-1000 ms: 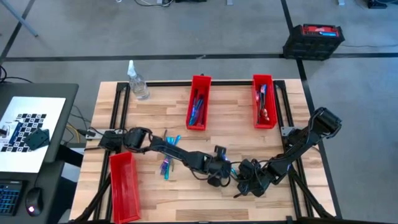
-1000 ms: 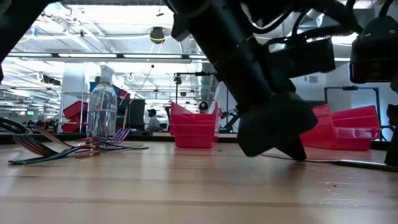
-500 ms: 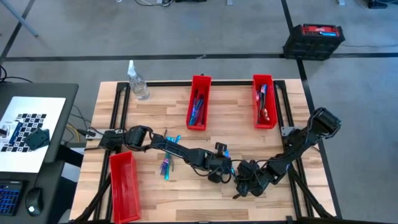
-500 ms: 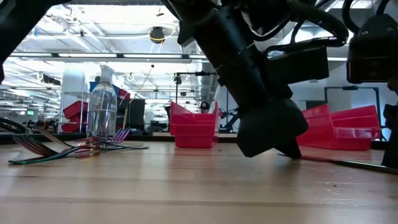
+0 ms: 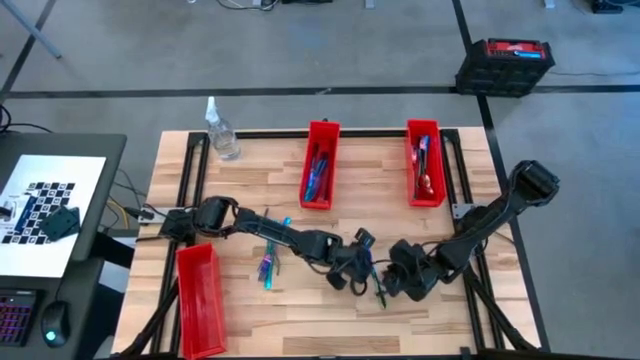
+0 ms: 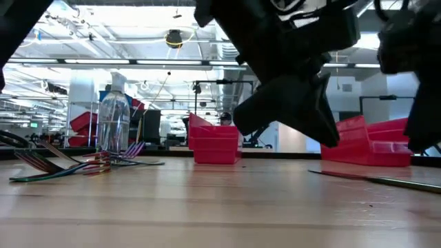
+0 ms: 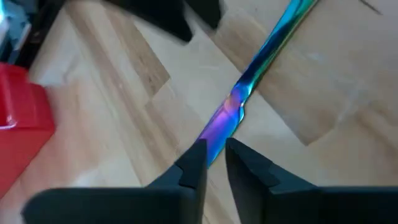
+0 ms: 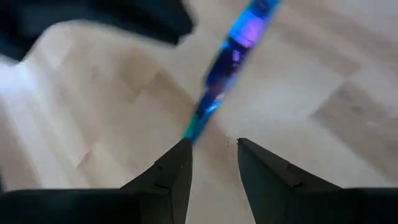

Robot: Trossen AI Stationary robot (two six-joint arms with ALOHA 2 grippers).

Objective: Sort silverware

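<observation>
One slim iridescent piece of silverware (image 5: 377, 285) lies flat on the wood between my two grippers; the low view shows it as a thin line (image 6: 372, 179). My left gripper (image 5: 358, 268) hangs at its far end with its fingers a narrow gap apart (image 7: 216, 152). My right gripper (image 5: 390, 283) stands open on the piece's right side (image 8: 214, 149), and the piece (image 8: 230, 56) runs away from its tips. More silverware (image 5: 268, 265) lies loose at centre left. My left gripper has the piece's far end (image 7: 214, 140) showing right at the narrow gap between its fingertips. In the low view its tips (image 6: 335, 141) stand above the table while the piece lies flat. Whether they touch, I cannot tell.
Two red bins (image 5: 320, 165) (image 5: 424, 175) holding silverware stand at the far side. A third red bin (image 5: 200, 300) sits at the near left corner. A clear bottle (image 5: 220, 130) is at the far left. Bare wood lies along the near edge.
My left gripper has risen off the table top, where its tips stood a second ago. My right gripper has shifted a little toward the far edge. The piece between them stays flat on the wood.
</observation>
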